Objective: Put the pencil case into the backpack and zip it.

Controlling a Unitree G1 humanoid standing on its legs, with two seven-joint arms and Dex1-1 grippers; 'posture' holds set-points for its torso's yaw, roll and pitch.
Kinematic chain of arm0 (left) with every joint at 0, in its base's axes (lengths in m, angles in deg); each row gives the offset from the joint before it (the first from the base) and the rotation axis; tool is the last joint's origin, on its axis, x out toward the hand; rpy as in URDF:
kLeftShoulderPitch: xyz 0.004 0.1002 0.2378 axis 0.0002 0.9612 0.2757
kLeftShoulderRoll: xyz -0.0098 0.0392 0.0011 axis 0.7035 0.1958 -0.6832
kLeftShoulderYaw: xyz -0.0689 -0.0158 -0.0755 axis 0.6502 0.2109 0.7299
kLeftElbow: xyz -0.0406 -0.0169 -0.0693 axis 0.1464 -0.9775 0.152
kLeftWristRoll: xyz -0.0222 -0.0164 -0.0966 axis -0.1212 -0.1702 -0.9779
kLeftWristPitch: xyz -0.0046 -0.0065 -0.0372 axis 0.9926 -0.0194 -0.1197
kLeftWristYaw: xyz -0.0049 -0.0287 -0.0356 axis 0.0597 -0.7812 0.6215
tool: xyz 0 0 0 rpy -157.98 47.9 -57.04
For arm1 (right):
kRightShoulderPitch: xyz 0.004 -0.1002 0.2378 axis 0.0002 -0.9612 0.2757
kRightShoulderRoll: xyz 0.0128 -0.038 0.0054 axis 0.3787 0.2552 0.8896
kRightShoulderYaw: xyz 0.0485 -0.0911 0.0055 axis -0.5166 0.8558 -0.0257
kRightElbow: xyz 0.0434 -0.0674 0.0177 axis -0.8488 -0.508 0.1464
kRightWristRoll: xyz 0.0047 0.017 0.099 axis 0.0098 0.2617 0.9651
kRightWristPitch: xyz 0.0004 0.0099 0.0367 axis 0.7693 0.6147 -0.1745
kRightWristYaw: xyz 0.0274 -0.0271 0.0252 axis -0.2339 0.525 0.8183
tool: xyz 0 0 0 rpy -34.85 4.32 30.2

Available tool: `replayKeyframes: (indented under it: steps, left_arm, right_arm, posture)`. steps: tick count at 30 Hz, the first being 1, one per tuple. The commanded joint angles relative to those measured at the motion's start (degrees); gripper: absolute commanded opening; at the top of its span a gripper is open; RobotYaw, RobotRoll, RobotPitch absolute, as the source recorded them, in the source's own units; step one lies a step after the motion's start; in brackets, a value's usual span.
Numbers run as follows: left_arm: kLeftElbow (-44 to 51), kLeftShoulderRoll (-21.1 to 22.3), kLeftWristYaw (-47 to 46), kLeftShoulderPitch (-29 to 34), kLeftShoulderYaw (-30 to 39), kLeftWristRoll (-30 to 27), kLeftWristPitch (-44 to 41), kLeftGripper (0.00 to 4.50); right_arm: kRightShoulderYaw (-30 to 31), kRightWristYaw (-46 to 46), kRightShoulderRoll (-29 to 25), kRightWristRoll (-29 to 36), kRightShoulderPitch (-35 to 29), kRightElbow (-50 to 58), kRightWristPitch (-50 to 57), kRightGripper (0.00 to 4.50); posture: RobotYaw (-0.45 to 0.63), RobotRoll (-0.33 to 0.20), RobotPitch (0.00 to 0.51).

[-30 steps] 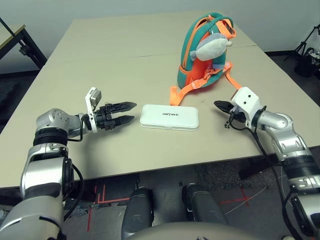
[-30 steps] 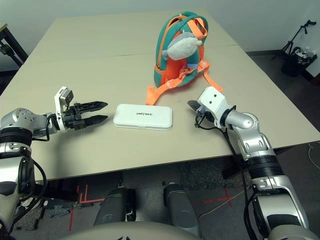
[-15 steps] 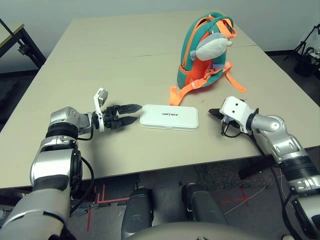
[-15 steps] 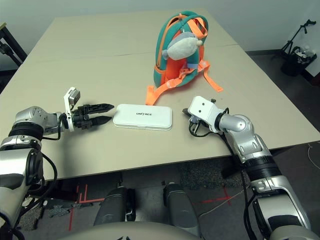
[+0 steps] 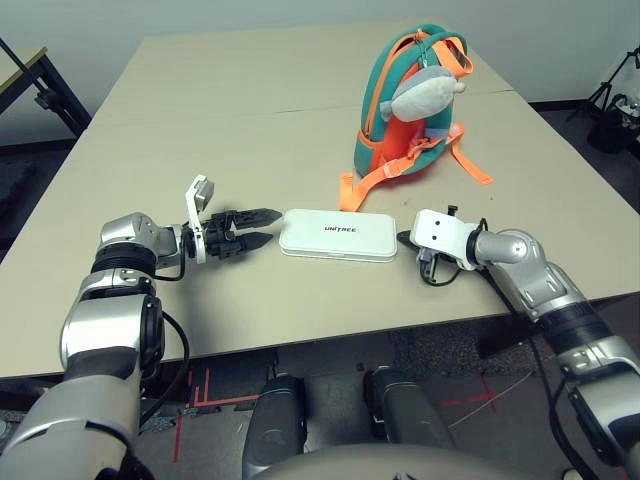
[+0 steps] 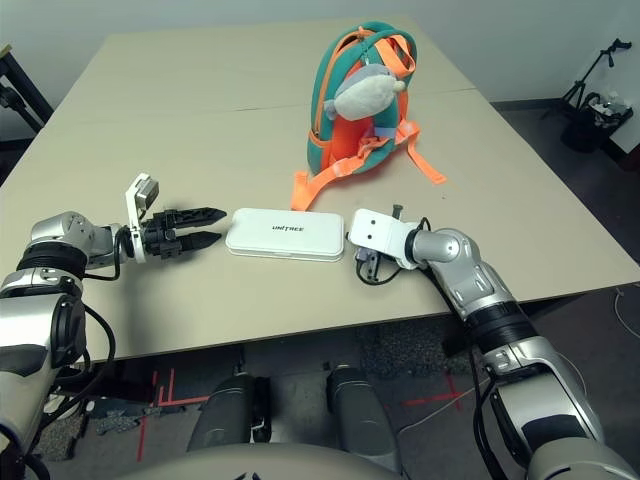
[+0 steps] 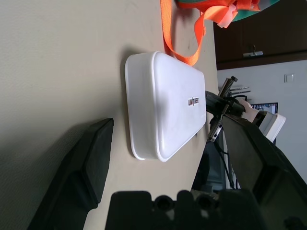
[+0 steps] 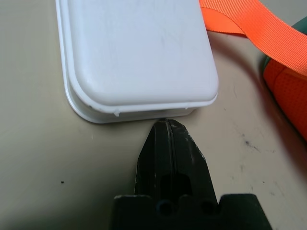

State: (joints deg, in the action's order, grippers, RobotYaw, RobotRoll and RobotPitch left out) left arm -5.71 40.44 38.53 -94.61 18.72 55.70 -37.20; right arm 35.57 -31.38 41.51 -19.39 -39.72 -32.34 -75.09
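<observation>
the right gripper (image 8: 165,125), fingers pressed together, is sitting with its tip against the pencil case's (image 5: 338,234) right short end. the left gripper (image 5: 258,226), fingers spread, is pointing at the opposite end, just beside it. the case is lying flat, long axis running between them, in front of the backpack (image 5: 410,105) standing behind it.

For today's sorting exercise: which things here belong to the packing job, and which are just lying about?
Belong to the job:
pencil case
backpack
left gripper, open
right gripper, shut

Just about:
table
tripod on the floor
second table
</observation>
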Motion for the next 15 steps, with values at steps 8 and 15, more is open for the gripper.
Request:
replayKeyframes:
  steps: [8, 15]
  left_arm:
    - [-1.0, -0.5, -0.3, -0.4, -0.5, 2.6, 1.7, 4.5]
    - [-0.6, -0.9, 0.8, -0.3, -0.9, 3.3, 3.6, 4.5]
  right_arm:
    - [2.6, 0.1, 3.8, -1.6, 2.6, -4.6, -2.9, 0.03]
    - [2.7, 0.0, 5.5, -1.8, 3.7, -5.6, -3.8, 0.03]
  posture:
    - [-0.12, 0.0, 0.082]
    - [-0.12, 0.0, 0.076]
